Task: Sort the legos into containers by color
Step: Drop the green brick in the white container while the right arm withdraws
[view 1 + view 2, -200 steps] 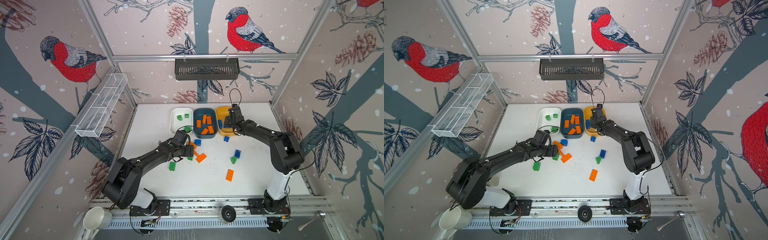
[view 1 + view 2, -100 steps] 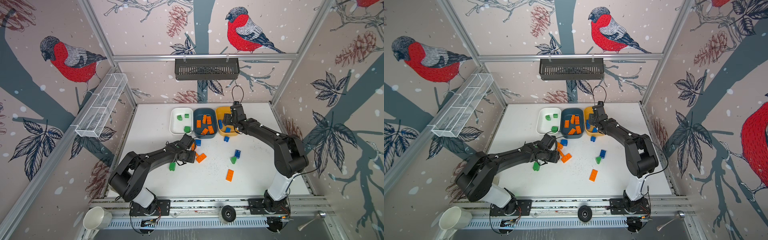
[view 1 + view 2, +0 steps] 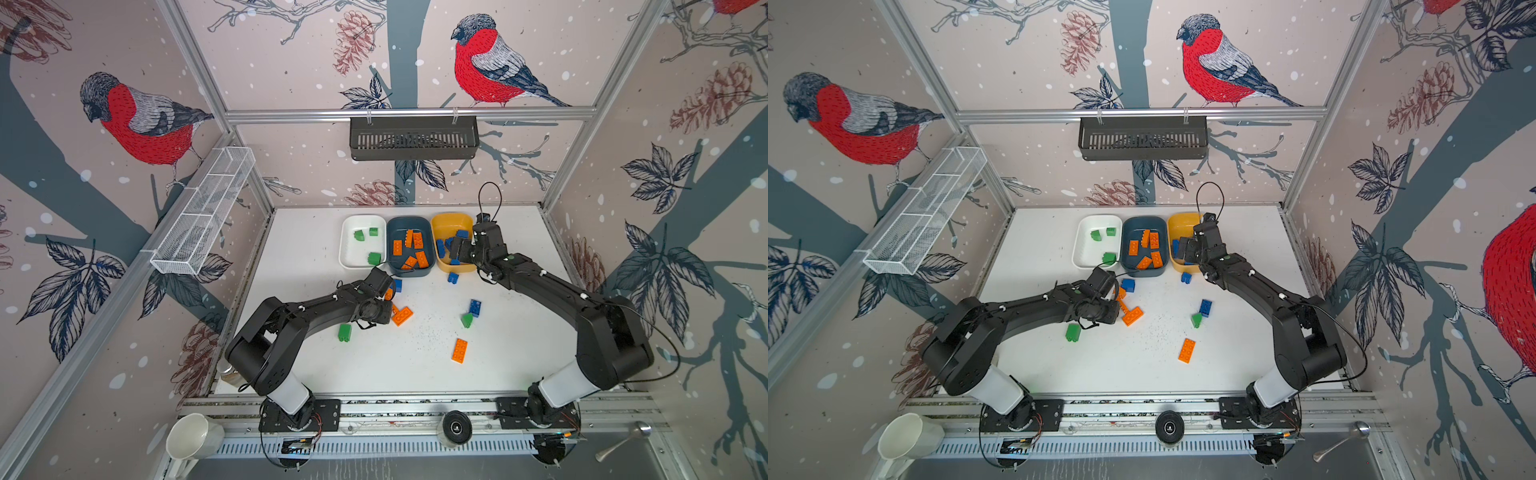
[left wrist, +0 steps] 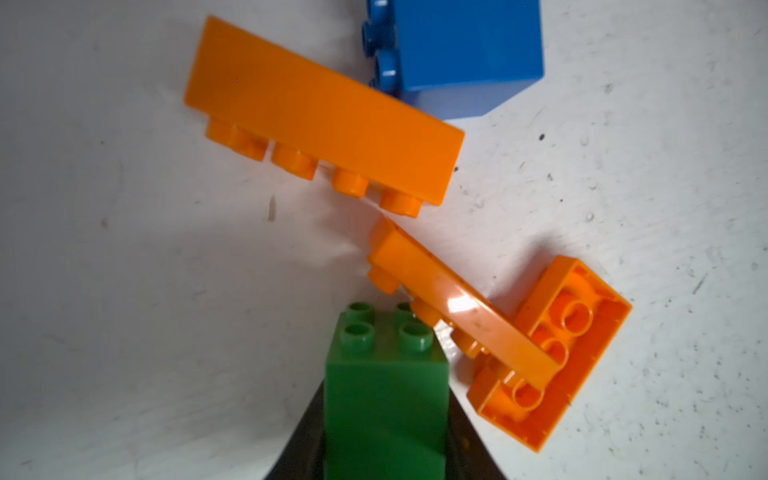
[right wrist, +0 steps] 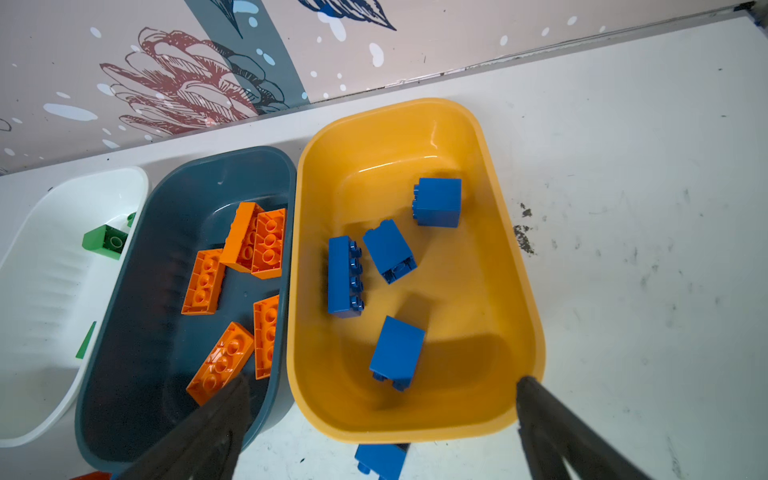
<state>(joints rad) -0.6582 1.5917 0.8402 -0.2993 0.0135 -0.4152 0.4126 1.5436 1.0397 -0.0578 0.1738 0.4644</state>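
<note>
My left arm point(image 3: 316, 307) and right arm point(image 3: 552, 286) are matte black with white base segments; the right trails a looped cable point(image 3: 489, 183).

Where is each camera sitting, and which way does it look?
Top views: high over the robot's end, looking down on the white table; left arm and right arm show whole.
Left wrist: on the left arm, looking down at orange bricks; left tool grips a green brick.
Right wrist: on the right arm, above the yellow tub; right tool open, both fingers showing.
Shared: top and right wrist views both show the yellow tub.
</note>
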